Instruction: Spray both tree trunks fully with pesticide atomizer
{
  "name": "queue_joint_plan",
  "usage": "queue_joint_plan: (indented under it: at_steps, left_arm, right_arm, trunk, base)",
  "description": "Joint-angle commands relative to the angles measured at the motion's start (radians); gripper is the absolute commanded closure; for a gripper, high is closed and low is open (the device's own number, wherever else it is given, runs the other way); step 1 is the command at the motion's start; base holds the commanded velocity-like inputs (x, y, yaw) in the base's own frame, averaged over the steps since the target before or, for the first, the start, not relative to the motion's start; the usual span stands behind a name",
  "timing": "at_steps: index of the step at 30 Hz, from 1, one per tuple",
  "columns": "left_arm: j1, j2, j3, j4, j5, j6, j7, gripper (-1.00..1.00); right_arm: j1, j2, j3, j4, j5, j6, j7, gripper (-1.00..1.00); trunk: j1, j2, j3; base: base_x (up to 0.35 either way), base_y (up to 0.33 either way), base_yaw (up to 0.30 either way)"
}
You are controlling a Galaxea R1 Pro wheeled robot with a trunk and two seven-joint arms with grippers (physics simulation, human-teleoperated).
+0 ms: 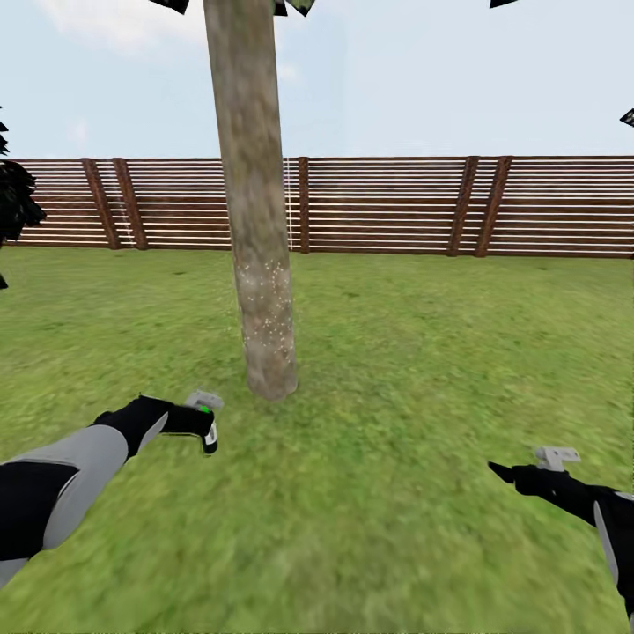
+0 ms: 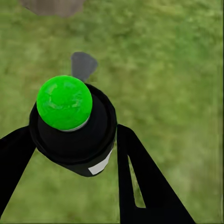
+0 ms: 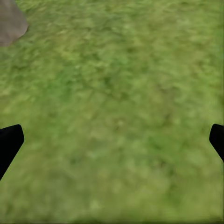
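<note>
Standing ahead of the robot on the lawn (image 1: 396, 370), the tree trunk (image 1: 255, 202) is the landmark everything else hangs on. It rises as one thick grey-brown column, leaning slightly, with the slatted brown fence (image 1: 396, 207) well behind it. White specks of pesticide (image 1: 269, 304) dot its lower part; higher up the bark looks bare, so I judge the coverage unfinished.

Short of the trunk's base and a little to its left, the left gripper (image 1: 208, 430) holds the pesticide atomizer (image 1: 207, 423). In the left wrist view the atomizer (image 2: 74, 128) sits clamped between the two dark fingers (image 2: 140, 182), a black can with a bright green dot (image 2: 64, 101) on top rather than a red one, and a pale strip (image 2: 100, 166) on its side. The trunk's foot (image 2: 51, 5) lies straight ahead of the can, beyond its dark nozzle, so the spray line runs forward toward the bark's base. Reaching the bare bark would, I judge, call for raising that arm.

Well to the right of the trunk, and nearer the robot, the right gripper (image 1: 528, 474) hangs over grass with its fingers (image 3: 9, 142) spread wide, empty. The left arm is clearly the one nearer the trunk.

No brand, label text or writing can be read; the strip looks blank.
</note>
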Motion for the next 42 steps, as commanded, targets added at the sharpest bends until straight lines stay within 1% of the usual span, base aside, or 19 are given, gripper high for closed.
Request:
queue_joint_plan:
  at_steps: [1, 3, 4, 5, 6, 8, 9, 11, 12, 14, 15, 17, 19, 21, 22, 28, 32, 37, 42]
  left_arm:
    - [0.000, 0.000, -0.008, -0.030, -0.016, 0.003, -0.041, 1.00]
    - [0.000, 0.001, -0.039, -0.064, -0.019, 0.001, -0.111, 1.00]
    - [0.000, 0.001, -0.094, -0.089, -0.020, -0.005, -0.158, 1.00]
    - [0.000, 0.001, -0.186, -0.111, -0.019, -0.022, -0.208, 1.00]
    - [0.000, 0.001, -0.258, -0.121, -0.019, -0.038, -0.261, 1.00]
    - [0.000, 0.000, -0.315, -0.126, -0.019, -0.064, -0.347, 1.00]
    - [0.000, -0.001, -0.326, -0.127, -0.019, -0.076, -0.380, 1.00]
    - [0.000, -0.018, -0.337, -0.128, -0.020, -0.088, -0.440, 1.00]
    - [0.000, -0.024, -0.343, -0.128, -0.020, -0.090, -0.462, 1.00]
    - [0.000, -0.030, -0.405, -0.128, -0.021, -0.092, -0.508, 1.00]
    - [0.000, -0.034, -0.490, -0.128, -0.020, -0.093, -0.541, 1.00]
    - [0.000, -0.035, -0.575, -0.126, -0.018, -0.112, -0.564, 1.00]
    - [0.000, -0.036, -0.593, -0.124, -0.018, -0.153, -0.571, 1.00]
    - [0.000, -0.038, -0.599, -0.125, -0.018, -0.176, -0.611, 1.00]
    - [0.000, -0.047, -0.601, -0.125, -0.019, -0.181, -0.633, 1.00]
    - [0.000, -0.060, -0.602, -0.125, -0.019, -0.184, -0.650, 1.00]
    - [0.000, -0.060, -0.602, -0.126, -0.019, -0.184, -0.650, 1.00]
    - [0.000, -0.096, -0.603, -0.127, -0.021, -0.183, -0.650, 1.00]
    - [0.000, -0.142, -0.629, -0.127, -0.021, -0.183, -0.650, 1.00]
  right_arm:
    - [-0.005, 0.001, 0.003, 0.000, 0.008, 0.004, 0.008, -1.00]
    - [-0.015, 0.001, 0.042, 0.001, 0.008, 0.005, 0.007, -1.00]
    - [-0.056, 0.002, 0.088, 0.004, 0.007, 0.005, 0.007, -1.00]
    - [-0.111, 0.004, 0.143, 0.040, 0.006, 0.006, 0.006, -1.00]
    - [-0.166, 0.024, 0.169, 0.087, 0.006, 0.006, 0.006, -1.00]
    - [-0.228, 0.091, 0.183, 0.121, 0.007, 0.006, 0.007, -1.00]
    - [-0.240, 0.137, 0.185, 0.127, 0.008, 0.006, 0.007, -1.00]
    - [-0.276, 0.258, 0.192, 0.132, 0.008, 0.006, 0.012, -1.00]
    - [-0.287, 0.292, 0.211, 0.132, 0.008, 0.007, 0.014, -1.00]
    - [-0.304, 0.316, 0.295, 0.133, 0.006, 0.007, 0.015, -1.00]
    - [-0.314, 0.323, 0.342, 0.133, 0.003, 0.007, 0.018, -1.00]
    - [-0.319, 0.327, 0.372, 0.133, -0.001, 0.007, 0.021, -1.00]
    - [-0.320, 0.327, 0.397, 0.133, -0.002, 0.006, 0.035, -1.00]
    - [-0.321, 0.328, 0.460, 0.132, -0.001, 0.006, 0.107, -1.00]
    - [-0.321, 0.328, 0.485, 0.132, -0.001, 0.006, 0.127, 1.00]
    - [-0.321, 0.329, 0.514, 0.132, -0.003, 0.006, 0.146, 1.00]
    - [-0.321, 0.329, 0.627, 0.132, -0.003, 0.005, 0.217, 1.00]
    - [-0.321, 0.340, 0.652, 0.128, -0.003, 0.005, 0.230, 1.00]
    - [-0.321, 0.349, 0.746, 0.125, -0.003, 0.005, 0.230, 1.00]
  trunk:
    - [0.000, 0.000, -0.001]
    - [0.000, 0.000, -0.001]
    - [0.000, 0.000, -0.001]
    - [0.000, 0.000, -0.001]
    - [0.000, 0.000, -0.001]
    - [0.000, 0.000, -0.001]
    - [0.000, 0.000, -0.001]
    - [0.000, 0.000, -0.001]
    - [0.000, 0.000, -0.001]
    - [0.000, 0.000, -0.001]
    - [0.000, 0.000, -0.001]
    - [0.000, 0.000, -0.001]
    - [0.000, 0.000, -0.001]
    - [0.000, 0.000, -0.001]
    - [0.000, 0.000, -0.001]
    - [0.000, 0.000, -0.001]
    - [0.000, 0.000, -0.001]
    - [0.000, 0.000, -0.001]
    - [0.000, 0.000, -0.001]
  base:
    - [-0.016, 0.000, 0.000]
    - [-0.008, 0.000, 0.000]
    - [-0.003, 0.000, 0.000]
    - [-0.001, 0.000, 0.000]
    - [0.000, 0.000, 0.000]
    - [0.000, 0.000, 0.000]
    - [0.000, 0.000, 0.000]
    - [0.000, 0.000, 0.000]
    - [0.000, 0.000, 0.000]
    - [0.000, 0.000, 0.000]
    - [0.000, 0.000, 0.000]
    - [0.000, 0.000, 0.000]
    - [0.000, 0.000, 0.000]
    - [0.000, 0.000, 0.000]
    - [0.000, 0.000, 0.000]
    - [0.000, 0.000, 0.000]
    - [0.000, 0.000, 0.000]
    - [0.000, 0.000, 0.000]
    - [0.000, 0.000, 0.000]
